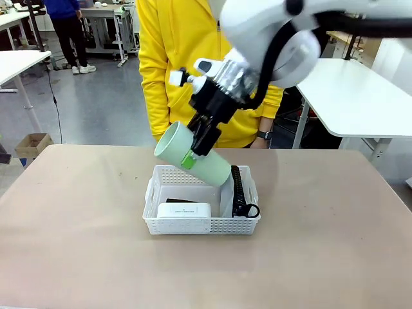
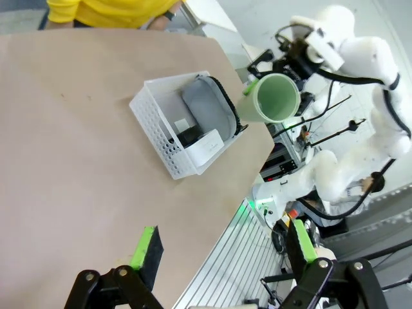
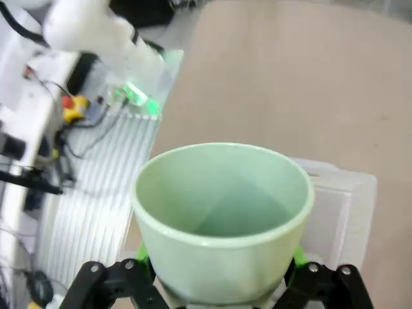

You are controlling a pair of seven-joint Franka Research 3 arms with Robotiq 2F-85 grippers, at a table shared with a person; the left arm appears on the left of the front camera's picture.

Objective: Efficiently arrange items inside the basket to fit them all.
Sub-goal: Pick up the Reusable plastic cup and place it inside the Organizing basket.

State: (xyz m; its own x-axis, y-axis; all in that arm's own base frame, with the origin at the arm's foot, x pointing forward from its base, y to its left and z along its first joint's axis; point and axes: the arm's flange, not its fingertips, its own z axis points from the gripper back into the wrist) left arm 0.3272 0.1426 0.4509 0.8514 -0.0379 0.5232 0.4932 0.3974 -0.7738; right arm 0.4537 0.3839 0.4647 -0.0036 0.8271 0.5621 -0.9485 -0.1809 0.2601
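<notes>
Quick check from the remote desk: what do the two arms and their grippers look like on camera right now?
Both arms are glossy white with rounded joints. The right arm carries a black cable along it; its right gripper is black with green pads. The left gripper has black linkage fingers tipped with bright green pads.

Pale green cup (image 1: 193, 158), white perforated basket (image 1: 203, 225), grey pouch (image 2: 206, 112), tan table (image 1: 77, 232).
</notes>
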